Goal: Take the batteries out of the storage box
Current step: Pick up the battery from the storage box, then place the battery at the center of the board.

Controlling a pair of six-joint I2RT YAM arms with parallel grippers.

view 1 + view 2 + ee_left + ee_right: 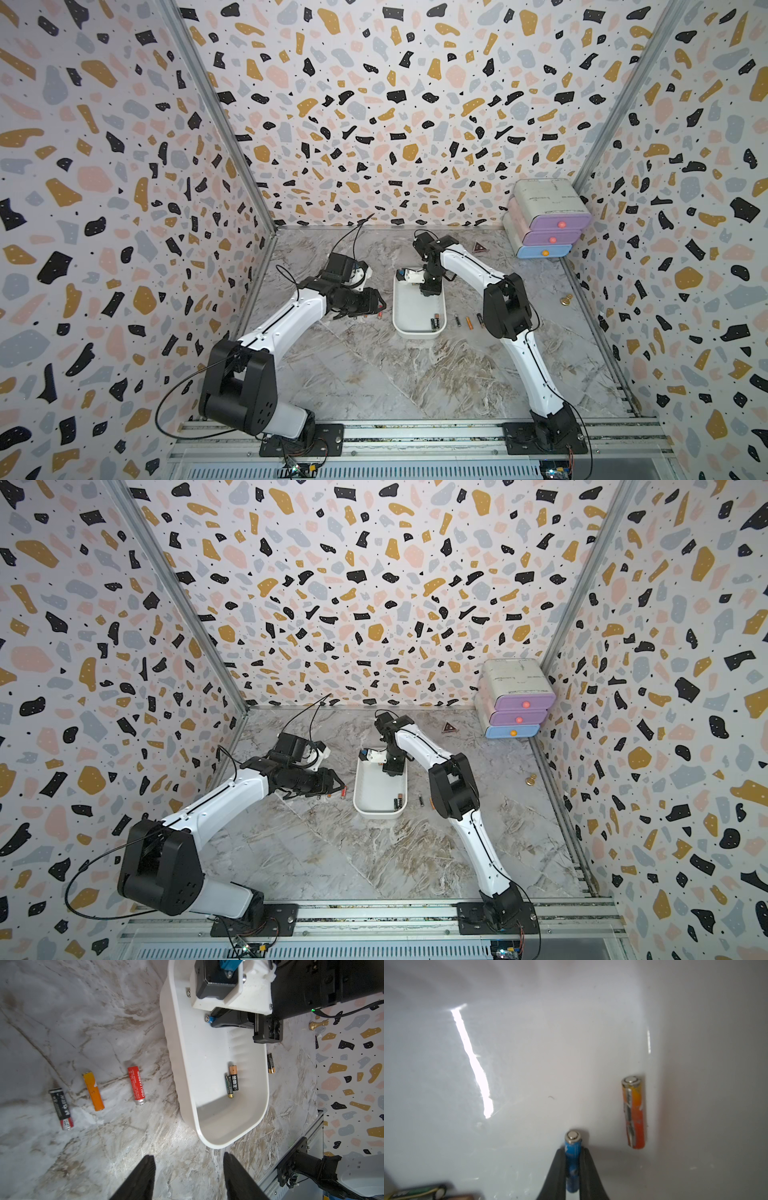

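Marble table at the left carries three batteries, near the left gripper, its jaws half apart and empty. Right of them sits the storage box. At its far end the right gripper pinches a blue battery, long axis in line with the fingers. An orange battery lies parallel beside it, and two more batteries lie at the near end.

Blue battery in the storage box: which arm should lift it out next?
Right. The right gripper is shut on the blue battery inside the storage box; the left gripper hangs open outside the box, holding nothing.
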